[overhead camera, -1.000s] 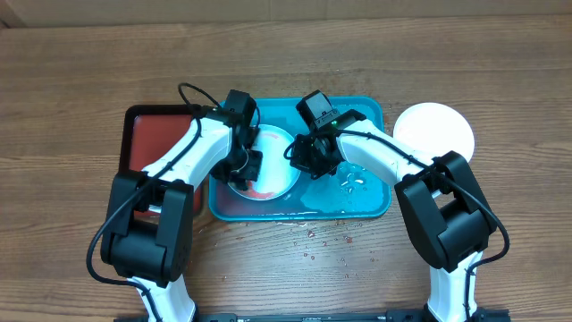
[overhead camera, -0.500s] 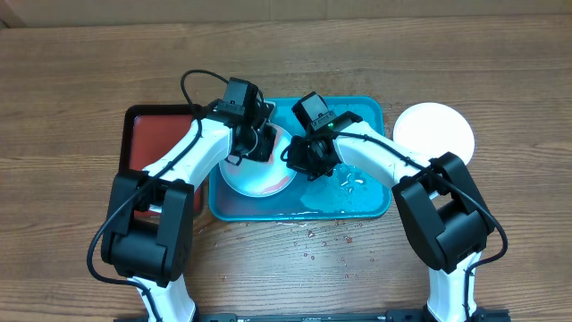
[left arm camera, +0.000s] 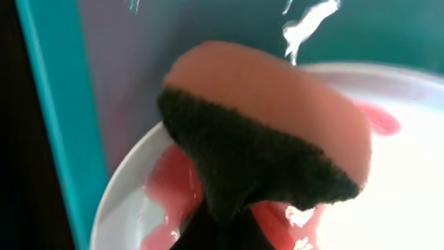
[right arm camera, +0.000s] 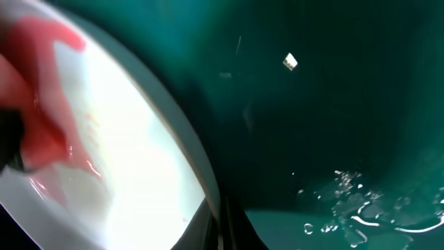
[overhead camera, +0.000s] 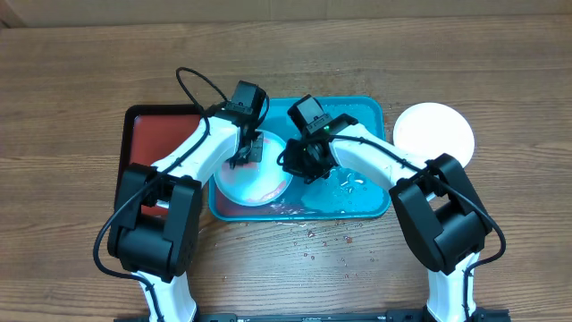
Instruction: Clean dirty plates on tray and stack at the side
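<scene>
A pale plate (overhead camera: pixel 259 183) smeared with red lies at the left end of the wet turquoise tray (overhead camera: pixel 368 107). My left gripper (overhead camera: pixel 248 150) is over the plate's far rim, shut on a pink sponge (left arm camera: pixel 277 104) whose dark green scouring side is in the jaws. The red smears (left arm camera: pixel 166 187) lie under and around the sponge. My right gripper (overhead camera: pixel 293 163) is at the plate's right edge, shut on its rim; in the right wrist view the rim (right arm camera: pixel 187 160) runs down between the jaws (right arm camera: pixel 223 226). A clean white plate (overhead camera: pixel 433 132) rests on the table right of the tray.
A smaller red tray (overhead camera: pixel 147 134) with a black rim lies against the turquoise tray's left side. Water pools in the tray's right half (right arm camera: pixel 361 208), and droplets (overhead camera: pixel 315 236) spot the table in front of it.
The left gripper has carried the sponge from the plate's middle up to its far rim. The right gripper shifted slightly left, still holding the rim. The plate's smears look more spread.
</scene>
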`<state>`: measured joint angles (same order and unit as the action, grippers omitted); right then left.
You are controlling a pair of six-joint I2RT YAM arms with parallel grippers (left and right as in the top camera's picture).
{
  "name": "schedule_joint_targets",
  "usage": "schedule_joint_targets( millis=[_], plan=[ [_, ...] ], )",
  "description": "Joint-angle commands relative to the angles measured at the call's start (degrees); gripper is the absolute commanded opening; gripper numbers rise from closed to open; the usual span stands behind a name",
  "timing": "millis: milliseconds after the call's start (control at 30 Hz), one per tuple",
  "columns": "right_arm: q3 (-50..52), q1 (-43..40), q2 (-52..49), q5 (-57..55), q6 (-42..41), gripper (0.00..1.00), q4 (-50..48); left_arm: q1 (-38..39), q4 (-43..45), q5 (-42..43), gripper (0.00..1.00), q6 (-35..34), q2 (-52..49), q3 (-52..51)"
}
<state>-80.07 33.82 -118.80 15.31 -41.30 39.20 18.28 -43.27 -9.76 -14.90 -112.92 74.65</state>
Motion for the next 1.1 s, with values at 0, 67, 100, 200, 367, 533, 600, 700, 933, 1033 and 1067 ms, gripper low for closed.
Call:
schedule_joint_targets(
  millis=[0, 67, 100, 200, 367, 533, 600, 700, 933, 1033, 1067],
  plan=[
    [1.0, -0.7, -0.9, -1.3, -0.7, 0.04, 0.0, -1.0, -6.1, 1.7, 0.04, 0.8, -2.6, -1.9],
    [1.0, -0.7, -0.9, -1.3, -0.7, 0.04, -0.1, -1.0, -8.7, 8.8, 0.04, 7.8, -2.6, -1.9],
    [1.0, -0.7, -0.9, -1.3, -0.7, 0.04, -0.1, -1.0, -10.0, 13.6, 0.04, 12.3, -2.6, -1.8],
    [1.0, -0.7, -0.9, -1.3, -0.7, 0.04, -0.1, -1.0, -13.2, 26.5, 0.04, 23.8, -2.6, -1.8],
    [1.0, -0.7, -0.9, -1.3, -0.7, 0.04, -0.1, -1.0, -14.2, 35.3, 0.04, 32.0, -2.6, -1.8],
    [1.0, -0.7, -0.9, -1.3, -0.7, 0.04, -0.1, -1.0, -6.9, 34.8, 0.04, 31.3, -2.6, -1.8],
    [1.0, -0.7, -0.9, -1.3, -0.7, 0.04, -0.1, -1.0, -2.7, 33.0, 0.04, 28.9, -2.6, -1.8],
    [1.0, -0.7, -0.9, -1.3, -0.7, 0.04, -0.1, -1.0, 3.8, 25.9, 0.04, 23.6, -2.6, -1.8],
    [1.0, -0.7, -0.9, -1.3, -0.5, 0.04, -0.1, -1.2, 13.4, 5.8, 0.04, 14.6, -2.6, 0.7],
    [1.0, -0.7, -0.9, -1.3, -0.5, 0.04, -0.1, -2.0, 8.5, 3.1, 0.04, 12.6, -2.6, 6.2],
    [1.0, -0.7, -0.9, -1.3, -0.5, 0.04, -0.1, -2.4, 6.3, 3.2, 0.04, 12.0, -2.6, 8.3]
  ],
)
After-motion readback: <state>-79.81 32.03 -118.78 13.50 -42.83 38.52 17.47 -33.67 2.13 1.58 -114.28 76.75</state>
